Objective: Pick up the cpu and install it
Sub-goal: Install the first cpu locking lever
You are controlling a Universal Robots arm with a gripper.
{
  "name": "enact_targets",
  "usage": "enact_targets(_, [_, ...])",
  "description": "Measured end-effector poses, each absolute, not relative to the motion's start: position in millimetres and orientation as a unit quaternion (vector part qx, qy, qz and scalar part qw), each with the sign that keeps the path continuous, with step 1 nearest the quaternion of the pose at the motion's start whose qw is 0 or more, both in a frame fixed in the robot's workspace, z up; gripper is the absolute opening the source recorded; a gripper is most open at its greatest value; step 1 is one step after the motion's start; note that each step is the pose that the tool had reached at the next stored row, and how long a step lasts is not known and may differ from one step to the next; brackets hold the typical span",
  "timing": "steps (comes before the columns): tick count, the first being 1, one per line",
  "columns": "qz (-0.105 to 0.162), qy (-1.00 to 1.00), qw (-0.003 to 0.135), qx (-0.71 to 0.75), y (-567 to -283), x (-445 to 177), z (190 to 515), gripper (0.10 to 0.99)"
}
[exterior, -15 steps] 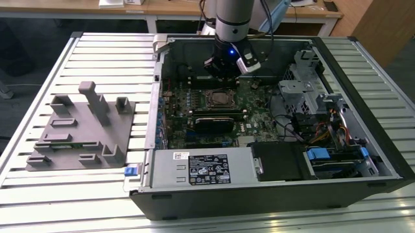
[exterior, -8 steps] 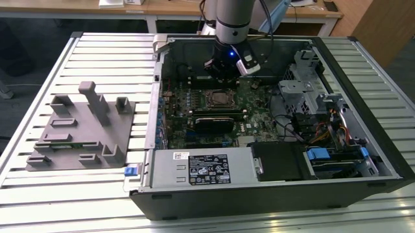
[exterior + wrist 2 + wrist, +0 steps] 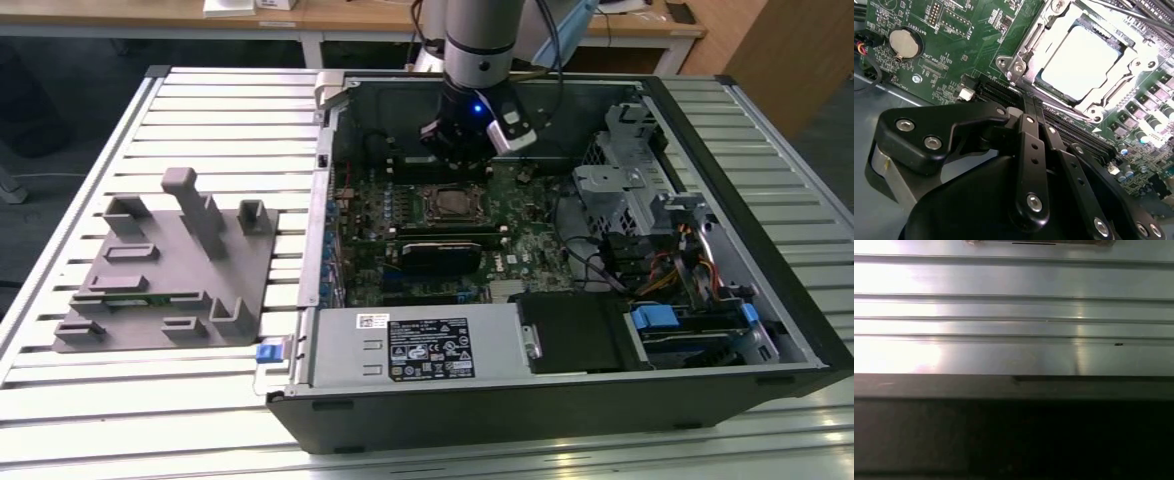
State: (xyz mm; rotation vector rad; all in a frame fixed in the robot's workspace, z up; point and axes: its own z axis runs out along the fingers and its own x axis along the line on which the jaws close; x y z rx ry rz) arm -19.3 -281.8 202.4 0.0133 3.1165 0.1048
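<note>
In the second wrist view the cpu (image 3: 1079,60), a flat square with a pale silvery top, lies flat inside the metal frame of the socket (image 3: 1026,55) on the green motherboard. My gripper (image 3: 1030,104) is beside the socket, its two black fingers (image 3: 1026,150) pressed together with nothing between them, the tips a short way off the frame's edge. In the exterior view the gripper (image 3: 458,155) hangs inside the open computer case just behind the socket (image 3: 451,203).
A grey plastic fixture (image 3: 167,265) lies on the slatted table at the exterior view's left. Inside the case are a black heatsink block (image 3: 447,252), a labelled power supply (image 3: 414,345) and a drive cage (image 3: 627,180). A coin battery (image 3: 904,42) sits on the board.
</note>
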Motion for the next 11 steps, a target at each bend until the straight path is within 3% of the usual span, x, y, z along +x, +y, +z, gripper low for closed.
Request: enact_targets(11, [0.025, 1.0, 0.012, 0.004, -281.8, -19.1, 197.8, 0.122])
